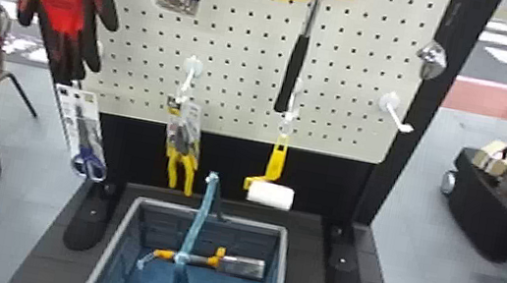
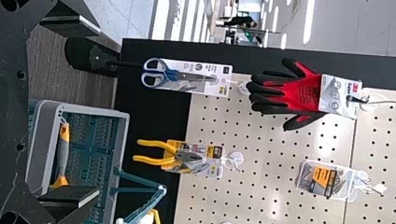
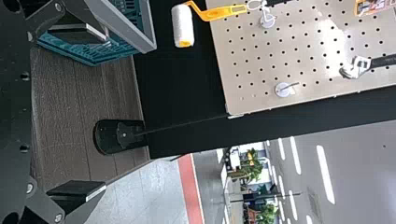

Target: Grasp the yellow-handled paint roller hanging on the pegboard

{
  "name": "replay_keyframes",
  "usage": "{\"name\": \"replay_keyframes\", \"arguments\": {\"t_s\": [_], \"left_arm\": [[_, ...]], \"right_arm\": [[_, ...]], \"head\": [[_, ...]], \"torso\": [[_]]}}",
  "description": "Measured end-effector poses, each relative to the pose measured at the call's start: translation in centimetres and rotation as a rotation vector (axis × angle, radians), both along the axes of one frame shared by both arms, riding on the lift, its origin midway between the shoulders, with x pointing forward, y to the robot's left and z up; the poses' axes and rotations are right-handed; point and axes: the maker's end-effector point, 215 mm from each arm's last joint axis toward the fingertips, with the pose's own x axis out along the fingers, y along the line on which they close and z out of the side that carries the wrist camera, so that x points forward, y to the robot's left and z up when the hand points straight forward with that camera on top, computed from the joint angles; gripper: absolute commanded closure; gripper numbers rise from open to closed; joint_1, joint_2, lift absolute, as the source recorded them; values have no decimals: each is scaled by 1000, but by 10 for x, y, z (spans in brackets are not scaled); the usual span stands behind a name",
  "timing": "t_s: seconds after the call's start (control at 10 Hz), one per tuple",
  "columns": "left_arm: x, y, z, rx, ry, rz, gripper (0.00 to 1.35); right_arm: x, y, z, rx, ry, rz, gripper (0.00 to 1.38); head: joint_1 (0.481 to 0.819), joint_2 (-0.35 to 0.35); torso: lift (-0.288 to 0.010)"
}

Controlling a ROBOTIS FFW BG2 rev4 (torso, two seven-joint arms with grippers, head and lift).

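Left hand [image 2: 70, 112] and right hand [image 3: 78, 111] gape released; paint roller [image 1: 270, 195] hangs clear below pegboard [image 1: 239, 76].

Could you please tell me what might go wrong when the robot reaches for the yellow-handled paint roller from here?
The paint roller hangs freely from a hook right under the black-handled tool; a high approach could knock that tool loose. The basket's upright handle stands close in front, lower down, so a low approach might snag it. A nudge before closing could swing the roller or slip it off the hook.
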Motion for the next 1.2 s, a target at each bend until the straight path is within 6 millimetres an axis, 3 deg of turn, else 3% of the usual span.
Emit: {"name": "replay_keyframes", "arguments": {"t_s": [0.7,0.9,1.2], "left_arm": [[0,0,-2,-4,4,0,116],[0,0,-2,-5,4,-1,121],[2,-3,-4,-11,7,-5,121]], "right_arm": [[5,0,1,-4,-7,4,173],[25,16,5,3,-24,84,145],[79,35,12,-10,-63,197,111]], "head": [[549,0],[549,0],[549,0]], "torso": [[-100],[-100],[-100]]}}
